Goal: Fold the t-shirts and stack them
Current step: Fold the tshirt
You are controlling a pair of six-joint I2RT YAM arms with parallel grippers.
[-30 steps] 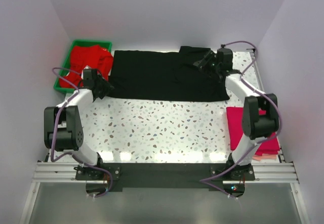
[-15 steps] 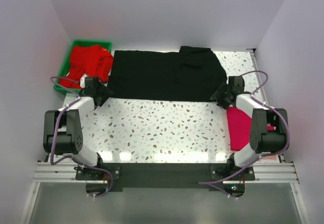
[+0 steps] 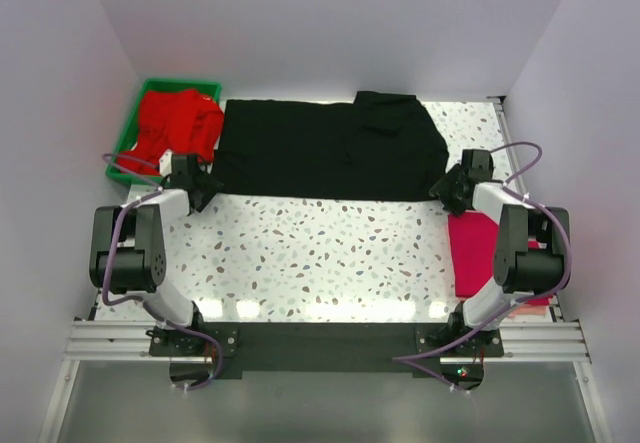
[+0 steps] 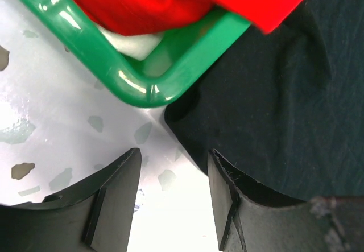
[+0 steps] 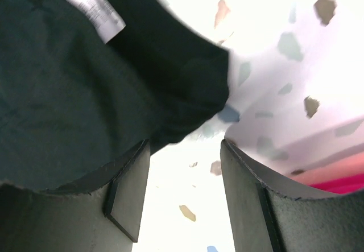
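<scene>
A black t-shirt point(image 3: 330, 150) lies spread flat across the back of the table, its right part folded over. My left gripper point(image 3: 204, 185) is open at the shirt's near left corner point(image 4: 187, 144), with bare table between its fingers. My right gripper point(image 3: 445, 187) is open at the near right corner point(image 5: 193, 104); a white label point(image 5: 95, 10) shows on the cloth there. A magenta-pink shirt point(image 3: 490, 253) lies folded at the right, under my right arm. Red shirts point(image 3: 178, 123) are bunched in the green tray point(image 3: 122, 158).
The tray's corner point(image 4: 148, 90) sits close beside the black shirt's left edge. White walls close in on the left, back and right. The speckled table point(image 3: 320, 253) stretches in front of the shirt.
My right gripper came off the folded upper right part of the black shirt and moved down to its near right corner. My left gripper stayed by the near left corner.
</scene>
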